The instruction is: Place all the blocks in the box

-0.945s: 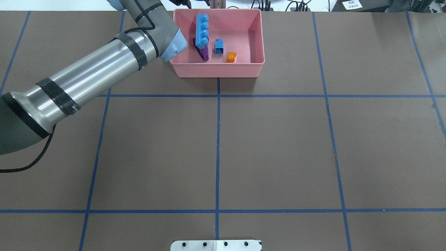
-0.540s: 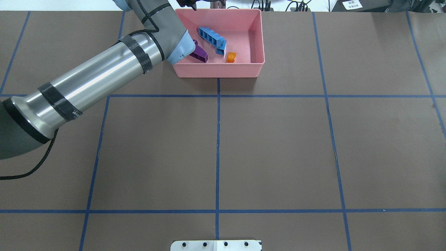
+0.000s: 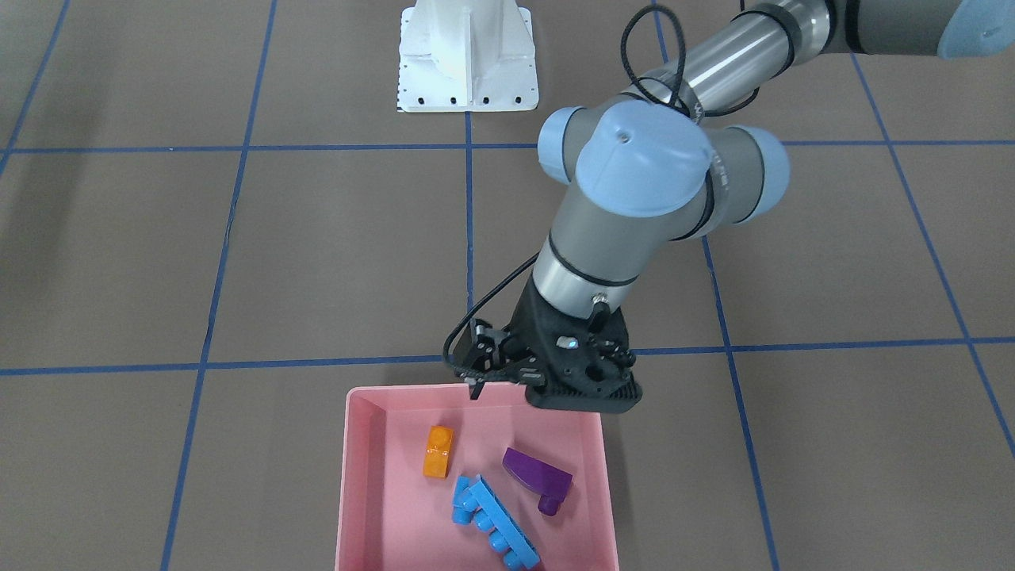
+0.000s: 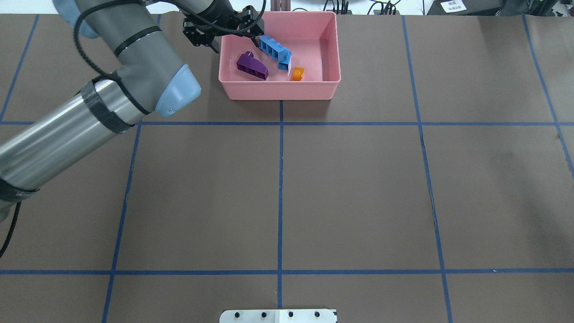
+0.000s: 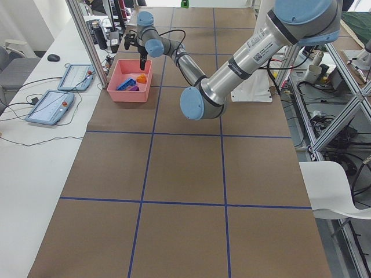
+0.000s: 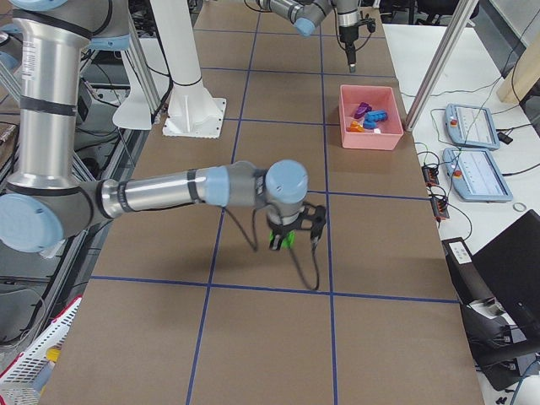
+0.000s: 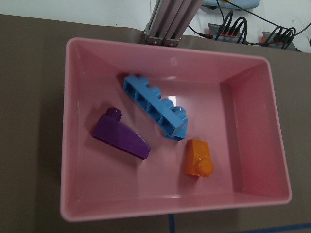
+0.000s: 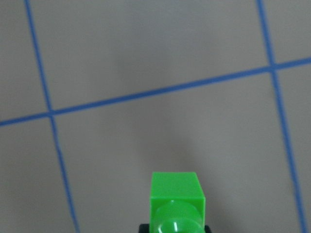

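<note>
The pink box [image 4: 278, 92] stands at the table's far edge; it also shows in the front view [image 3: 357, 476] and the left wrist view [image 7: 170, 208]. In it lie the purple wedge [image 4: 252, 66], the long blue block [image 4: 273, 49] on its side and the orange block [image 4: 297, 73]. A small blue piece [image 3: 462, 498] seems to lie against the long block's end. My left gripper [image 4: 255, 24] hovers over the box's near left corner, empty, its jaws seemingly apart. My right gripper [image 6: 287, 240] is shut on the green block [image 8: 176, 199], high over the table.
The white robot base [image 3: 466, 55] stands at the near middle edge. Blue tape lines [image 4: 280, 188] cross the brown table. An aluminium post [image 7: 170, 24] rises just behind the box. Tablets [image 5: 58, 107] lie on the white bench beyond the table.
The long blue block toppled from standing on end to lying on its side over the small blue one. My left arm's elbow swung left, uncovering the box's left side and the gripper.
</note>
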Robot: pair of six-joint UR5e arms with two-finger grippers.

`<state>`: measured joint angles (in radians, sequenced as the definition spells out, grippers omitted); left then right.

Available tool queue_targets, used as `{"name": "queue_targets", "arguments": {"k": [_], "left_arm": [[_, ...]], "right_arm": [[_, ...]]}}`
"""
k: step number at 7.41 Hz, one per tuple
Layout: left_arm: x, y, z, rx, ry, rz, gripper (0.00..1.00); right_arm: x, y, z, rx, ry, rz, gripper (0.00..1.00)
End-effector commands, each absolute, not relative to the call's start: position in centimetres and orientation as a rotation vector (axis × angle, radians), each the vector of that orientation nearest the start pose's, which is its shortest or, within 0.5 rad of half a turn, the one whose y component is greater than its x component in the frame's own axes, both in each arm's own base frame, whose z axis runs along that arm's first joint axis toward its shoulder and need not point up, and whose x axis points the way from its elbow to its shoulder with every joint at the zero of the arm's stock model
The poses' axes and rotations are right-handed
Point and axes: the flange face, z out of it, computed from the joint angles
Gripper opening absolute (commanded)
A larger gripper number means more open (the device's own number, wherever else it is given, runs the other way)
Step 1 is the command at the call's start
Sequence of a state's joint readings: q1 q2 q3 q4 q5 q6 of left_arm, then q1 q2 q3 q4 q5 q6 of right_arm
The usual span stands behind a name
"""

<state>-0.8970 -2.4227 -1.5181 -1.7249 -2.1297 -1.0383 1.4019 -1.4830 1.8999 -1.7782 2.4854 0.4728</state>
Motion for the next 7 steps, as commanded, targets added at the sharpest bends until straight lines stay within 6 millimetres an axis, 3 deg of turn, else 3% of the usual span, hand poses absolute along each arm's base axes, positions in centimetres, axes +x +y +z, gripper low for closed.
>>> {"name": "queue_targets", "arguments": {"k": [1,2,3,4,5,7], "left_arm": [[31.8,-58.7,17.9,0.231,0.908,0.083,1.0],[28.9,-58.8,20.1,0.234,0.836,0.161,1.0],[25.0,-58.6,23.9,0.261,0.788,0.226,1.0],[21.6,-58.9,27.6,0.271,0.748,0.268,1.0],[18.2,-59.2,31.2,0.27,0.72,0.3,1.0],[12.5,-59.2,36.0,0.258,0.729,0.351,1.0]], "right_arm": [[-19.2,-58.8,28.4,-0.107,-0.946,0.229,0.0],[-25.8,-61.2,22.4,-0.115,-0.931,0.254,0.0],[-32.2,-63.3,18.5,-0.121,-0.891,0.26,0.0],[-37.1,-66.0,15.4,-0.079,-0.881,0.268,0.0],[-40.4,-68.9,14.0,-0.048,-0.927,0.314,0.0],[-44.8,-72.8,15.2,-0.003,-0.926,0.365,0.0]]}}
